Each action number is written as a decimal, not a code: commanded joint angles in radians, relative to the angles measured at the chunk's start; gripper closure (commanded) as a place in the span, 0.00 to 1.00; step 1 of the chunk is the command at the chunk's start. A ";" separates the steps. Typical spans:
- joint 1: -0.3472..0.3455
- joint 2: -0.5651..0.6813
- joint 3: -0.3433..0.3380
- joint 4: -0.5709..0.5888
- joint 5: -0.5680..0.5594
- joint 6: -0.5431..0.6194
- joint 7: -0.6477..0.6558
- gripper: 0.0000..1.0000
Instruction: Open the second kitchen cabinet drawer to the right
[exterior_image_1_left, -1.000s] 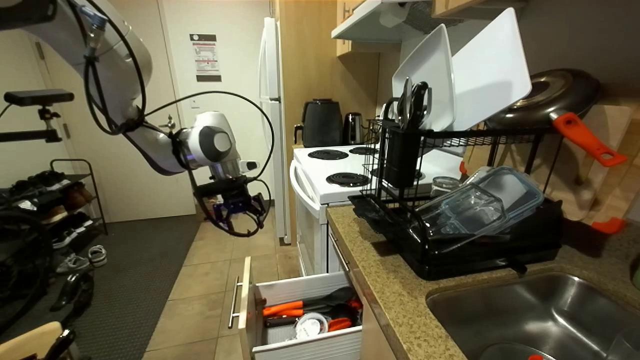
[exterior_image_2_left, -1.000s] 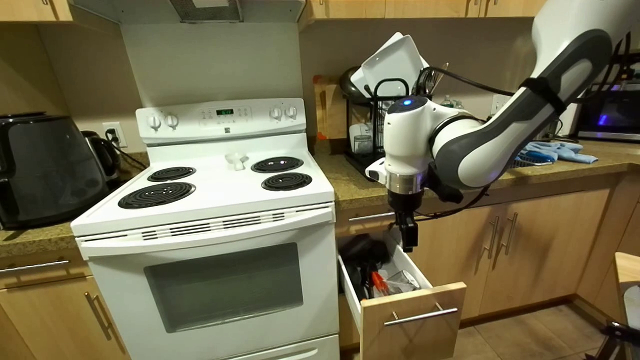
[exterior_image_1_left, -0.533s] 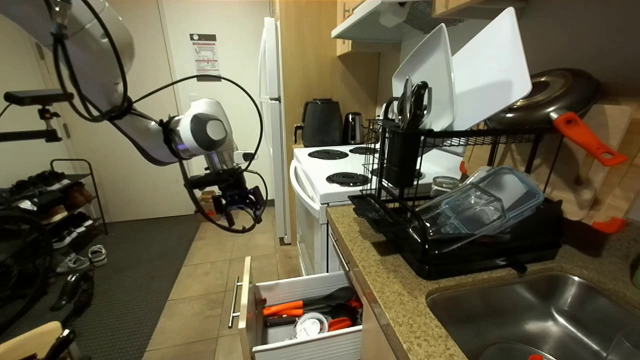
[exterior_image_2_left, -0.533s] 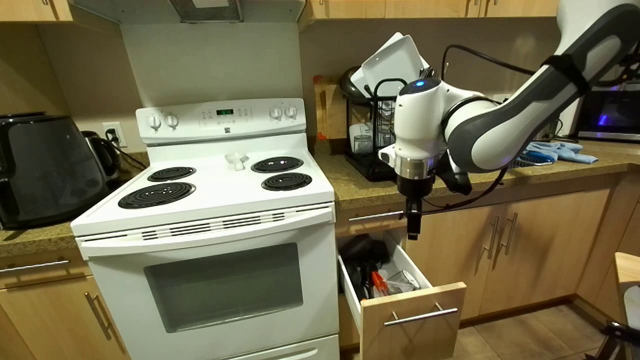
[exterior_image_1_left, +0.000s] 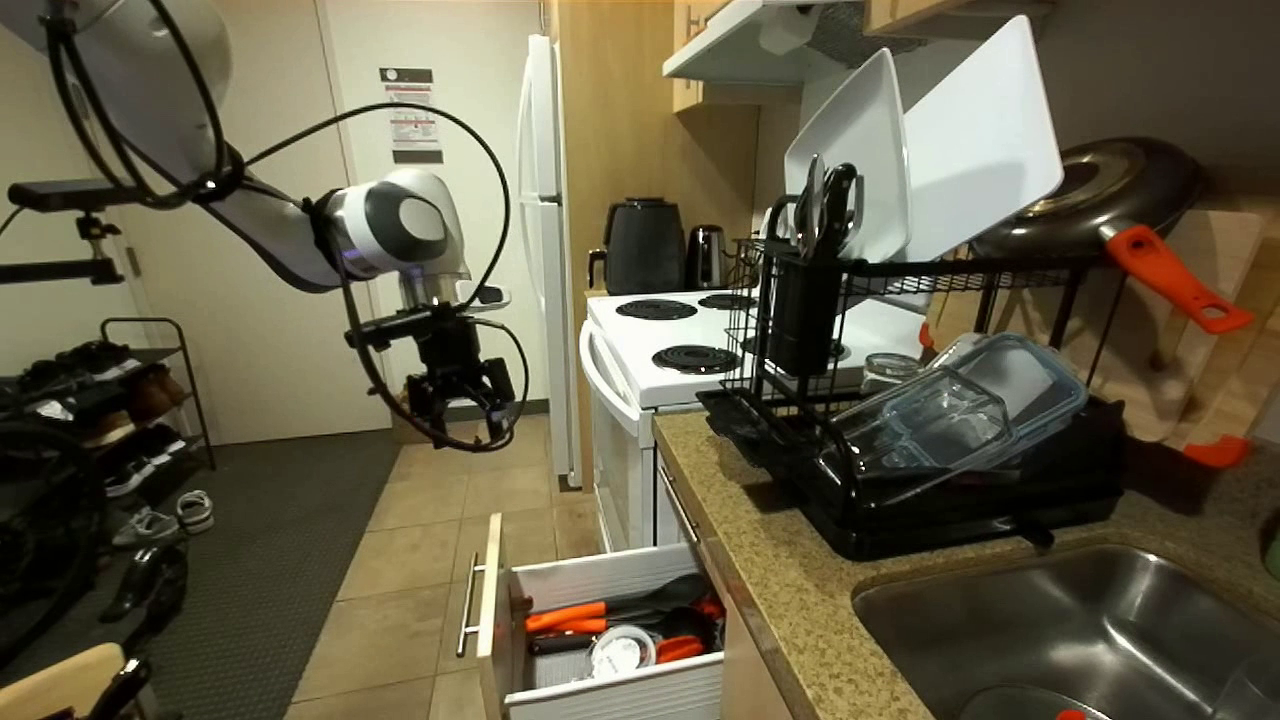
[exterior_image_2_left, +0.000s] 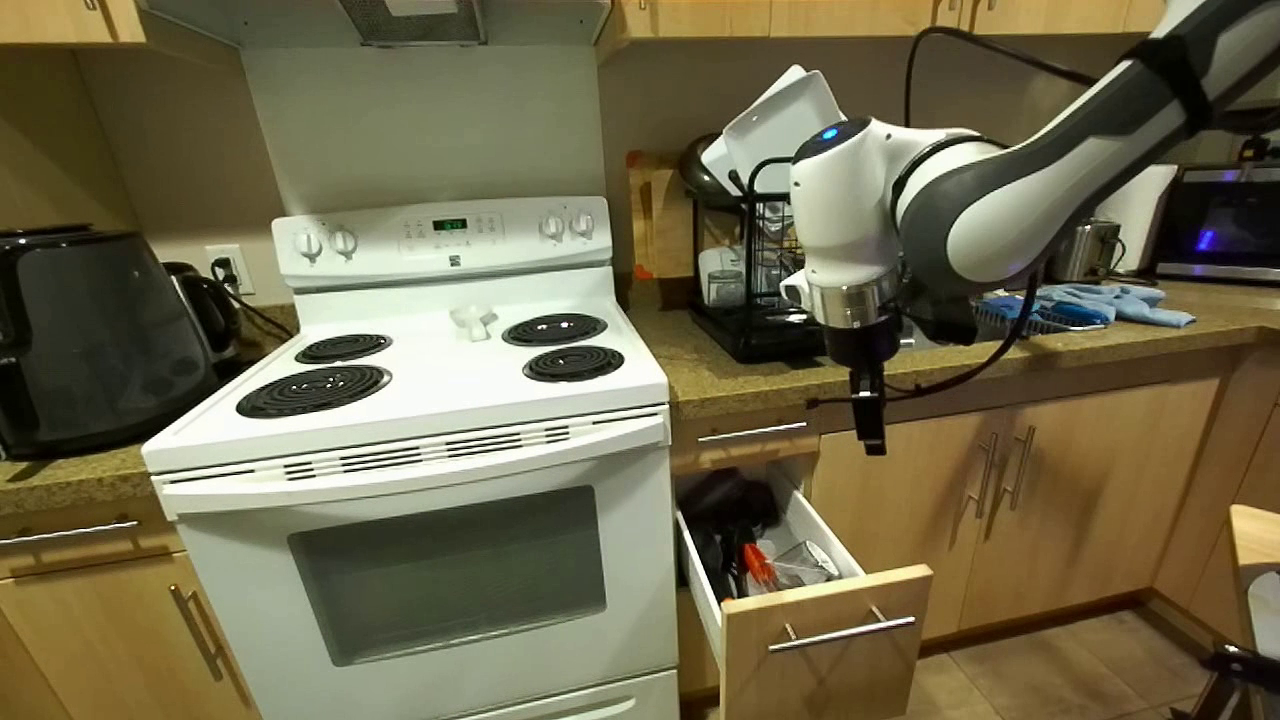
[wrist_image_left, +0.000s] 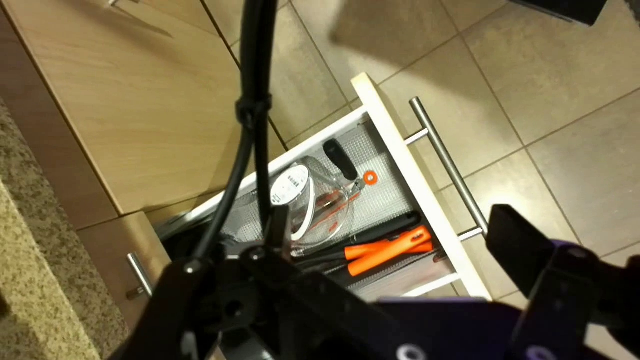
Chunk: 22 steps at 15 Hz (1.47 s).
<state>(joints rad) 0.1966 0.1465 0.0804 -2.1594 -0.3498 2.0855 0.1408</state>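
The drawer (exterior_image_1_left: 492, 620) stands pulled open from the kitchen cabinet (exterior_image_1_left: 750, 560), as both exterior views show. Its pale front (exterior_image_2_left: 825, 660) carries a bar handle (exterior_image_2_left: 842, 635). Inside lie orange-handled and dark utensils and a clear cup. My gripper (exterior_image_2_left: 870, 440) hangs fingers-down above the drawer, apart from it and from the handle. It also shows in an exterior view (exterior_image_1_left: 465, 425). In the wrist view my gripper (wrist_image_left: 392, 227) has its fingers wide apart with nothing between them, and the drawer (wrist_image_left: 425, 195) shows below. A cable hides part of the drawer's inside there.
A white stove (exterior_image_2_left: 420, 560) stands beside the drawer. The stone counter bears a black dish rack (exterior_image_1_left: 850, 480) with plates and glass containers, near a steel sink (exterior_image_1_left: 1100, 620). A closed drawer with a bar handle (exterior_image_2_left: 752, 432) is above the open one. A black cable loops around the wrist.
My gripper has risen and moved away from the drawer, to the right in an exterior view. The drawer has stayed open and still.
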 joint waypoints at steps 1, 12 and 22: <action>-0.017 -0.031 0.020 0.031 0.049 -0.130 -0.058 0.00; -0.017 -0.013 0.046 0.145 0.141 -0.361 -0.121 0.00; -0.025 -0.071 0.044 0.178 0.150 -0.475 -0.178 0.00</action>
<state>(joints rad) 0.1936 0.1150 0.1162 -1.9773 -0.2253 1.6569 0.0204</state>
